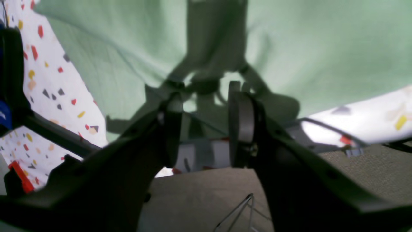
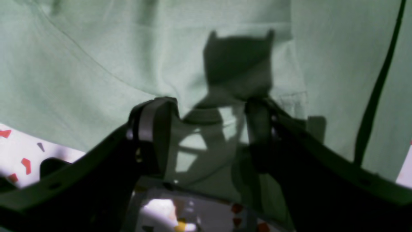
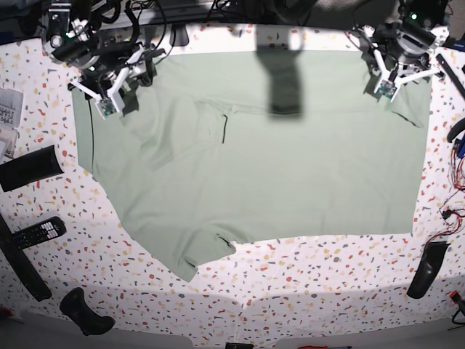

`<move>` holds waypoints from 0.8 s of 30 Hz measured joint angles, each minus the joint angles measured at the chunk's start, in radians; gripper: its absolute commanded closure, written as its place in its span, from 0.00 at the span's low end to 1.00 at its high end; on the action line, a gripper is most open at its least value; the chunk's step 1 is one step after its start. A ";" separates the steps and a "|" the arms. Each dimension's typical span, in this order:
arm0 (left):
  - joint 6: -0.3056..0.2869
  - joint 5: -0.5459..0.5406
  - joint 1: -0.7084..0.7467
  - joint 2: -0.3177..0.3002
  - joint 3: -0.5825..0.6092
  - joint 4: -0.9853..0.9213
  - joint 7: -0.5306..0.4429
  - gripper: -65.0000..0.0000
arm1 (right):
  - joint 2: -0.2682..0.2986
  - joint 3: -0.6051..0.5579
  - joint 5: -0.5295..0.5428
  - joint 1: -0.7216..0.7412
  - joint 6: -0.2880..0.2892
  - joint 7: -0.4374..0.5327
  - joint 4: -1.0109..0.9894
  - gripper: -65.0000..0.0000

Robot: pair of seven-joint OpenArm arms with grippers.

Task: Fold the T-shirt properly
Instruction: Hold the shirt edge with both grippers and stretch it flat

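The pale sage-green T-shirt [image 3: 276,174] lies spread flat on the speckled table [image 3: 312,276], with a dark slit [image 3: 224,127] near its left part and a sleeve [image 3: 196,256] pointing toward the front. My right gripper [image 3: 116,91] is open at the shirt's far left corner. In the right wrist view this gripper [image 2: 202,125] stands open well above the cloth [image 2: 96,64]. My left gripper [image 3: 398,78] is open at the far right corner. In the left wrist view it [image 1: 206,106] stands open above the shirt's edge [image 1: 305,48]. Neither holds cloth.
A black remote [image 3: 33,233], a black bar [image 3: 29,166] and a black handle [image 3: 83,313] lie left of the shirt. A black handle [image 3: 425,269] and cables [image 3: 454,182] lie at the right. Grey floor [image 1: 209,193] shows beyond the table's far edge.
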 measured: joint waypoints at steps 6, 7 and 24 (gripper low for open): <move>0.000 0.000 0.000 0.000 0.000 0.019 0.010 0.67 | 0.003 0.003 0.003 -0.075 -0.005 0.039 0.013 0.45; 0.000 0.000 0.000 0.000 0.000 0.019 0.010 0.67 | 0.003 0.003 0.003 -0.081 -0.006 0.044 0.014 0.45; 0.011 -0.009 0.000 0.032 0.000 -0.085 -0.100 0.67 | 0.008 0.009 0.113 -0.097 -0.013 0.021 0.015 0.45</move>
